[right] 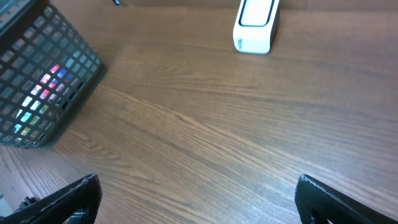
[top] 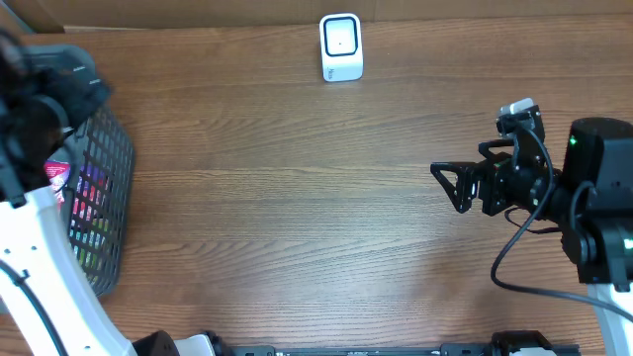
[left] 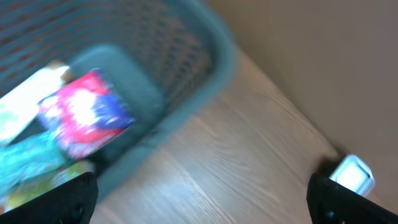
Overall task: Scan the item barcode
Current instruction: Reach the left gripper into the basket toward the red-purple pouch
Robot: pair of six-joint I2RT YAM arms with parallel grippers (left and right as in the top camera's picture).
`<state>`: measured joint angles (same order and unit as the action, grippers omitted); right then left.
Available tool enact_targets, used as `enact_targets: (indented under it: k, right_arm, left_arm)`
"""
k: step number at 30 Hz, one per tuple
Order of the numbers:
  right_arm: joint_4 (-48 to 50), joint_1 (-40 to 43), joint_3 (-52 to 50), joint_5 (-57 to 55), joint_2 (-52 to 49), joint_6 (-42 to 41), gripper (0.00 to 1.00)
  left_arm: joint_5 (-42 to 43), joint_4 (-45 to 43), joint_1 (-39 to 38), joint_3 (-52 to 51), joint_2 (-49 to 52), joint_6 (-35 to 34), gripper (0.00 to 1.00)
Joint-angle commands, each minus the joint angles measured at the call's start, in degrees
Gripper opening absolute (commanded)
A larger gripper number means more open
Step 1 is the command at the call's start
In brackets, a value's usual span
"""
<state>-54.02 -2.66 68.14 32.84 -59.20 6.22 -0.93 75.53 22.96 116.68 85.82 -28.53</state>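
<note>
I read the basket (top: 107,188) as the reference for all positions: it is a dark mesh container standing on the wooden tabletop (top: 297,208) at the left arm's side. The items lie inside the basket. The left wrist view is blurred, but it shows a pink packet (left: 84,115) on top of the contents, with a teal packet (left: 28,158) just beside it on the lower side and a white pack (left: 25,102) against its upper left. I cannot make out a barcode on any of them. From overhead, only coloured patches show through the basket's mesh wall. The left tool (left: 202,199) hangs above the basket's open top near its rim, fingers spread wide with nothing between them; only the two dark fingertips (left: 74,196) show at the lower corners of its view. The scanner (top: 341,46), a small white unit with a dark window, stands upright on the tabletop well apart from the basket, further back and toward the right arm's side. The right tool (top: 450,186) is further from the basket than the scanner is, above bare tabletop and pointing toward the basket; its fingers are also spread wide and hold nothing, and its own view takes in both the basket and the scanner
</note>
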Motion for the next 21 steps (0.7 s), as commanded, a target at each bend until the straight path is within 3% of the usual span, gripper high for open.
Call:
enact_targets:
  k: [1, 9, 21]
  right_arm:
    - [-0.6, 0.2, 1.3, 0.7, -1.9, -0.4, 1.0]
    - [-1.5, 0.2, 1.3, 0.7, -7.0, -0.5, 1.0]
    - [-2.1, 0.2, 1.3, 0.7, -14.3, -0.4, 1.0]
  left_arm:
    - [-2.1, 2.0, 8.6, 1.1, 2.1, -6.4, 1.0]
    - [-6.9, 7.6, 19.0, -3.5, 6.4, -14.3, 1.0]
    - [-6.3, -11.7, 21.3, -25.9, 7.5, -8.6, 0.95]
